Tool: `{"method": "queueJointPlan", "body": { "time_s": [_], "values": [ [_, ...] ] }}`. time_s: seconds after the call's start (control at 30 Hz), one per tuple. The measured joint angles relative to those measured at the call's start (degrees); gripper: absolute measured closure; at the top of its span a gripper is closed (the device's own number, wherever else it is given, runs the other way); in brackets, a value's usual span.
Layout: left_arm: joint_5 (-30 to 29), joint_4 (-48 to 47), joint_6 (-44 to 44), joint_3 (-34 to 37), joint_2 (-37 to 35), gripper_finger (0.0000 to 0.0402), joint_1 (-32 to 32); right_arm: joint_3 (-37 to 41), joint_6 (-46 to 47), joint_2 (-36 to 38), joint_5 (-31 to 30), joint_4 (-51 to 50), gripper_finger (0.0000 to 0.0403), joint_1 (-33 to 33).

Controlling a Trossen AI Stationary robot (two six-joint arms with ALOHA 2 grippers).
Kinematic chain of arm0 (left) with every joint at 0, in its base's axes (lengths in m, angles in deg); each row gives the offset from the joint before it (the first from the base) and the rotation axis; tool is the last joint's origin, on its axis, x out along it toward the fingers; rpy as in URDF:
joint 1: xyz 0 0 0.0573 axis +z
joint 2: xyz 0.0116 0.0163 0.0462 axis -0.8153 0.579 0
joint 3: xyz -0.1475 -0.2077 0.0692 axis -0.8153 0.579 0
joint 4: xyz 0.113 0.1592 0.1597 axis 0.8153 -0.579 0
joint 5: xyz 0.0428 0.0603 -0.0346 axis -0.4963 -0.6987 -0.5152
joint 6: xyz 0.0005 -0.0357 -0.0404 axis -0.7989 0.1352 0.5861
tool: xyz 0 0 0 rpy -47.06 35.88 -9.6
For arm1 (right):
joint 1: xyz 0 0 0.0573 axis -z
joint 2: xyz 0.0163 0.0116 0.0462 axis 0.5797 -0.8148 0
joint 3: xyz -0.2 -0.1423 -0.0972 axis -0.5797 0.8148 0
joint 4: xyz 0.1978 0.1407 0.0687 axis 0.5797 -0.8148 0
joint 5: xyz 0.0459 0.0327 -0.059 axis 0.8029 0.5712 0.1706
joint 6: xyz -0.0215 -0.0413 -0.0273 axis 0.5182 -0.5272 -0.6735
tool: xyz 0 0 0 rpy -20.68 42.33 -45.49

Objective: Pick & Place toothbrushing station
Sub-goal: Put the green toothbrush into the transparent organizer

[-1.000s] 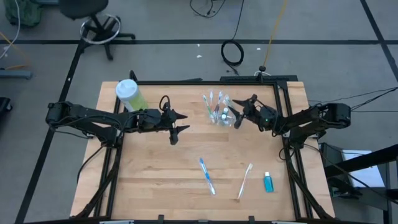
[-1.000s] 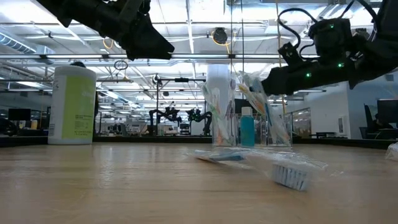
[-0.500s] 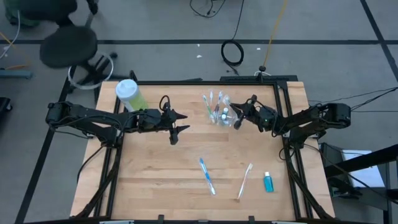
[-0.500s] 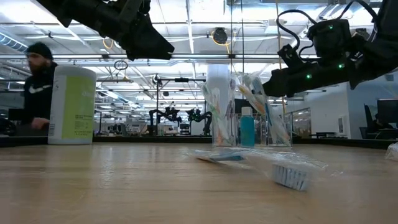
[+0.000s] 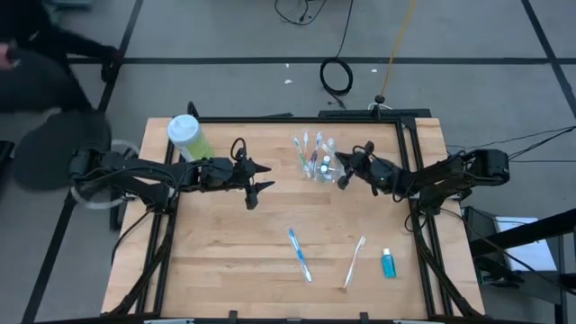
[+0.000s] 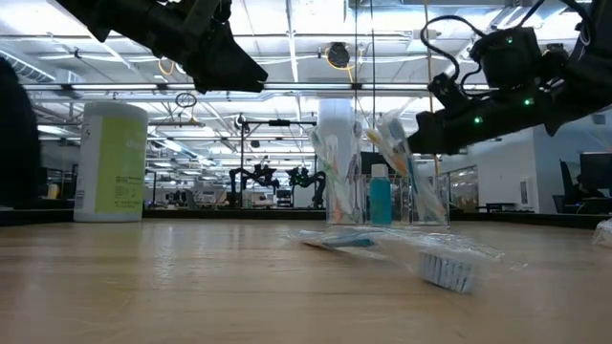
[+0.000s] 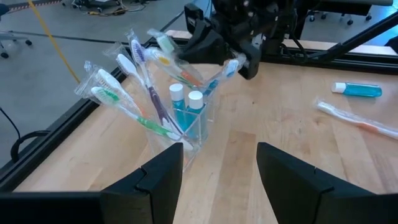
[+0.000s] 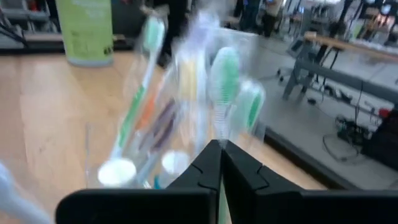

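Observation:
A small clear cup (image 5: 315, 166) stands upright on its base on the far middle of the table. It holds several wrapped toothbrushes and two teal tubes (image 7: 185, 106). My right gripper (image 5: 346, 171) is at the cup's right side, above its rim, shut beside a wrapped toothbrush (image 7: 219, 79). It also shows in the right wrist view (image 8: 219, 149). My left gripper (image 5: 256, 177) hangs open and empty left of the cup, its fingers apart in the left wrist view (image 7: 221, 163). A blue toothbrush (image 5: 300, 255), a white toothbrush (image 5: 355, 261) and a teal tube (image 5: 388, 264) lie flat near the front. My right gripper is by the wrapped toothbrush, with nothing between its two fingers. The fingers come from the table's right, slanting down. The brush slants down near the fingers, and its lower end (image 7: 208, 94) is inside the clear cup.
A tall green bottle with a white cap (image 5: 187, 135) stands at the far left of the table. A black frame rail (image 5: 409, 180) runs along the table's right edge. A person (image 5: 36, 54) is on the floor beyond the far left corner.
My right gripper has gone a little toward the table's left, closer to the cup, and has closed. Behind the table a person has walked past toward the left.

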Motion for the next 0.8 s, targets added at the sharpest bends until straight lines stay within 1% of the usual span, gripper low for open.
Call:
{"method": "queueJointPlan", "body": {
  "time_s": [0.07,0.13,0.33,0.4,0.6,0.8],
  "values": [
    [0.0,0.0,0.4,0.0,0.0,0.0190,0.0,0.0,1.6,0.0,-0.2,-2.8,0.0400,0.0],
    [0.0,0.0,0.9,0.0,0.0,0.0190,0.0,0.2,1.9,0.0,-0.5,-3.5,0.0401,0.0],
    [0.0,0.0,1.8,0.0,0.0,0.0190,0.0,0.7,-1.8,0.0,-0.3,-4.0,0.0392,-0.1],
    [0.0,0.0,1.9,0.0,0.0,0.0190,0.0,0.7,-3.0,0.0,-0.6,-4.1,0.0384,-0.1],
    [0.0,0.0,4.3,0.0,0.0,0.0190,0.0,0.8,-6.1,2.7,-6.0,-4.8,0.0346,-1.5],
    [0.0,0.0,8.6,0.0,0.1,0.0190,-0.7,0.8,-11.3,9.1,-6.3,-4.6,0.0310,-3.9]
  ]
}}
